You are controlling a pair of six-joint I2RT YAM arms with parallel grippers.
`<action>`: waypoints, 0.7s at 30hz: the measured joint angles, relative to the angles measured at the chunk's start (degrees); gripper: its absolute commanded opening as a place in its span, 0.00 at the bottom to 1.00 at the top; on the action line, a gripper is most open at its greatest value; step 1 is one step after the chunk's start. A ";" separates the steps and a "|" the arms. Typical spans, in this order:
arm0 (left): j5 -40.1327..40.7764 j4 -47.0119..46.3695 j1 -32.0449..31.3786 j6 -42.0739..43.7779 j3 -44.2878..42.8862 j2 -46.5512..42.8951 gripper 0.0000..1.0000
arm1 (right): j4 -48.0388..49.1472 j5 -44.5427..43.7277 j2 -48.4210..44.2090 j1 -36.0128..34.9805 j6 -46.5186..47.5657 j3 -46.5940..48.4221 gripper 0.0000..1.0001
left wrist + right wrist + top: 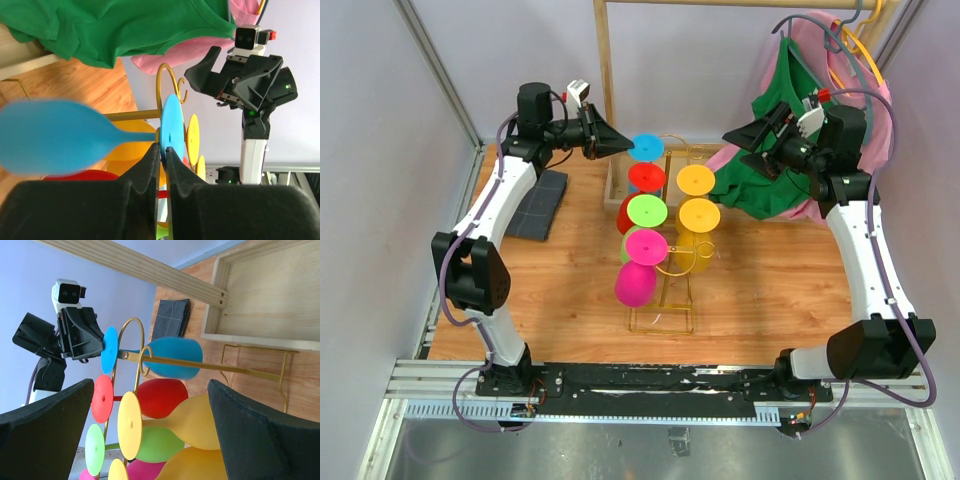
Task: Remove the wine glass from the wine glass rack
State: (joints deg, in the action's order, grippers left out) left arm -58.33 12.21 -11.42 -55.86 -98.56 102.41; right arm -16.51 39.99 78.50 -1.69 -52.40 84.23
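The gold wire wine glass rack (663, 303) stands mid-table with several coloured glasses hanging upside down on it. It also shows in the left wrist view (165, 80) and the right wrist view (131, 327). My left gripper (164, 149) is shut on the rim of the round foot of the blue wine glass (50, 137), at the rack's far top left (646, 148). The blue glass still hangs in its ring holder (172, 357). My right gripper (150, 435) is open and empty, facing the rack from the right at the height of the yellow glasses (220, 425).
Red (646, 178), green (647, 211), pink (638, 280) and yellow (696, 180) glasses hang on the rack. A wooden tray (260, 295) lies behind it. A wooden clothes rail (605, 60) holds green (790, 100) and pink garments. A dark cloth (540, 203) lies far left.
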 measured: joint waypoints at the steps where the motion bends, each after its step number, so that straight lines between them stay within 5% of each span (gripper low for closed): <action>1: -0.13 -0.17 0.00 -0.33 0.00 0.00 0.01 | 0.00 -0.07 -0.11 0.00 0.02 -0.15 0.99; 21: -1.29 -0.92 0.57 -5.09 -0.02 -0.02 0.00 | -0.98 -1.27 -2.69 0.00 1.01 -2.45 0.99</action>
State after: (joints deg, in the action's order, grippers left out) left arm -59.61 11.29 -10.85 -60.95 -98.59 102.39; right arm -17.50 38.72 75.81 -1.69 -51.40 81.78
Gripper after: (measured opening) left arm 0.014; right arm 0.986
